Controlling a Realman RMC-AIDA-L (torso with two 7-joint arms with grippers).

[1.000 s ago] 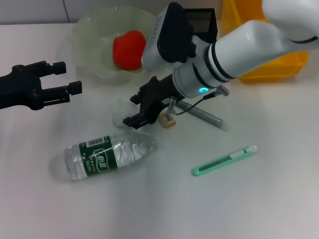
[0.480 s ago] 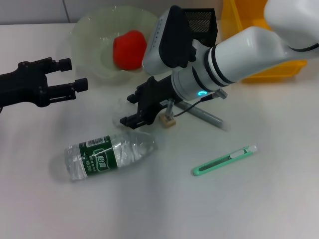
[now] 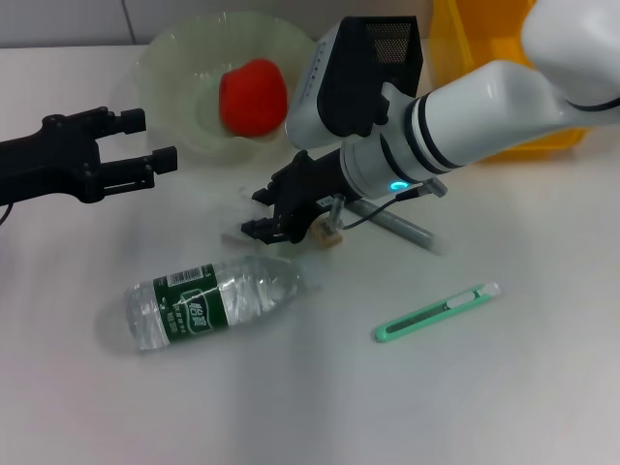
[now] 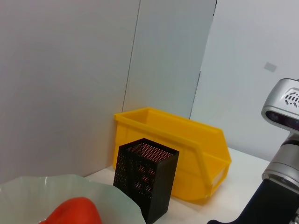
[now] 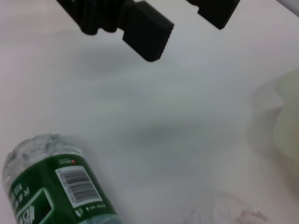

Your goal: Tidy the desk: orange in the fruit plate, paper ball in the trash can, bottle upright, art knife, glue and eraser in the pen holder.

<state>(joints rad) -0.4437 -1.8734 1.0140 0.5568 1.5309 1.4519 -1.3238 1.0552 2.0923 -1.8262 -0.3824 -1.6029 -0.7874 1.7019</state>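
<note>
Clear plastic bottle with a green label (image 3: 208,303), one only, lies on its side near me on the white desk (image 3: 504,387). My right gripper (image 3: 272,215) hangs unclenched just beyond it; my left gripper (image 3: 145,145) is spread too. One red-orange fruit (image 3: 253,94) sits in one pale glass plate (image 3: 174,73). One mint art knife (image 3: 438,310) lies right. Left wrist: one black mesh pen holder (image 4: 145,177), one yellow bin (image 4: 187,140). Right wrist: two black fingers (image 5: 147,32) apart.
</note>
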